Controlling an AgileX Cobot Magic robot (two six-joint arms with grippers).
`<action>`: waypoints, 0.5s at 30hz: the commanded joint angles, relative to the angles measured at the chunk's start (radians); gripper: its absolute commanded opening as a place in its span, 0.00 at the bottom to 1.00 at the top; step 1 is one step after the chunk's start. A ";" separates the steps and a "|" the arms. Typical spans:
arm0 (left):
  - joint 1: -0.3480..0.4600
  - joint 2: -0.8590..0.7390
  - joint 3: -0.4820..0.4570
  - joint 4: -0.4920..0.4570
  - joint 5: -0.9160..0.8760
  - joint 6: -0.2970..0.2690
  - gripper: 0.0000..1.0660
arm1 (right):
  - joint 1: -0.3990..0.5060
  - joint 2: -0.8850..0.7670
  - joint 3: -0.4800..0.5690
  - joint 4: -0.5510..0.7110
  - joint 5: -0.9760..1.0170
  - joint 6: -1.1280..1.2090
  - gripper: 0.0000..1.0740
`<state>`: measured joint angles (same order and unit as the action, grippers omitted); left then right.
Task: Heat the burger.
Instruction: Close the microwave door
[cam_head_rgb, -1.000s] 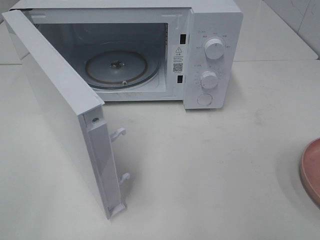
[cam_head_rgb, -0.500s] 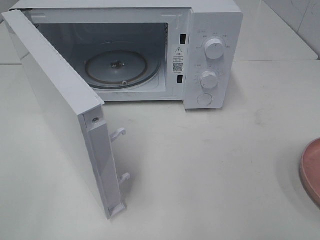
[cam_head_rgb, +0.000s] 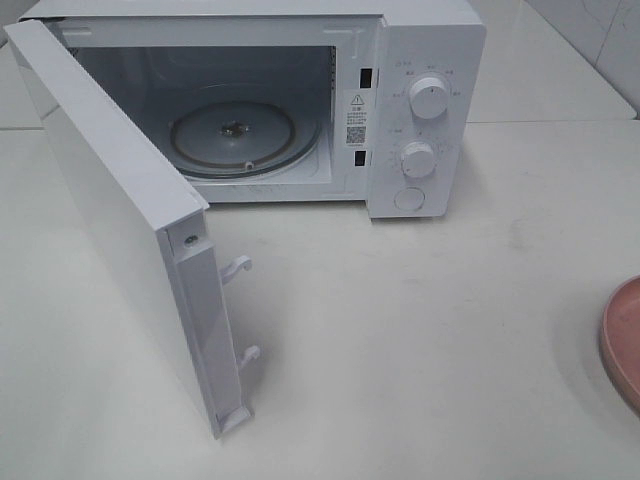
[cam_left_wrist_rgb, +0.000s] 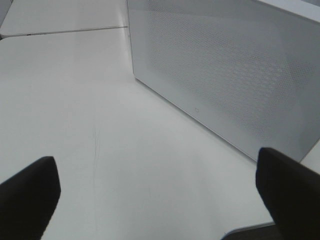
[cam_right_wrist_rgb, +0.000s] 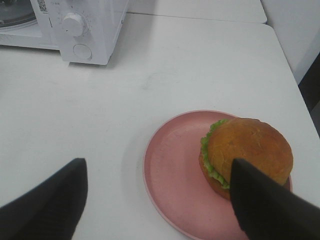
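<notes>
Item: white microwave (cam_head_rgb: 420, 60) — stands at the back of the white desk (cam_head_rgb: 420, 350), its door (cam_head_rgb: 120, 220) swung wide open toward the front left. Two latch hooks (cam_head_rgb: 238, 266) project from the door's free edge. The cavity is open to view, with a round glass turntable (cam_head_rgb: 233, 138) lying flat on its floor. Two round knobs, upper (cam_head_rgb: 428, 97) and lower (cam_head_rgb: 417, 159), sit one above the other on the control panel at the right, with a round button (cam_head_rgb: 408, 199) below them.

Item: burger (cam_right_wrist_rgb: 247, 155) — golden-brown bun over green lettuce, resting on the pink plate (cam_right_wrist_rgb: 172, 175), set toward one side of it rather than at its middle. The plate lies on the desk well apart from the microwave, to its front right; only its rim (cam_head_rgb: 622, 340) shows at the right edge of the high view.

Item: left gripper (cam_left_wrist_rgb: 160, 192) — jaws released and spread wide, grasping nothing, over bare desk beside the outer perforated face of the open door (cam_left_wrist_rgb: 230, 75).

Item: right gripper (cam_right_wrist_rgb: 160, 200) — jaws released and wide, grasping nothing, poised high above bare desk; one dark finger (cam_right_wrist_rgb: 265, 205) overlaps the burger's edge in the wrist view, contact not discernible.
</notes>
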<state>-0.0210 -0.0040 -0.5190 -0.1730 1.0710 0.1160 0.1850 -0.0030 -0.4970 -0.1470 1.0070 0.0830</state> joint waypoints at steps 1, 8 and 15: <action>0.003 0.043 -0.007 0.010 -0.016 -0.026 0.86 | -0.007 -0.030 0.001 0.002 -0.012 -0.007 0.71; 0.003 0.134 -0.031 0.012 -0.125 -0.026 0.64 | -0.007 -0.030 0.001 0.002 -0.012 -0.007 0.71; 0.003 0.266 -0.031 -0.005 -0.266 -0.026 0.17 | -0.007 -0.030 0.001 0.002 -0.012 -0.007 0.71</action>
<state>-0.0210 0.2380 -0.5430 -0.1660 0.8560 0.0980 0.1850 -0.0030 -0.4970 -0.1470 1.0070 0.0830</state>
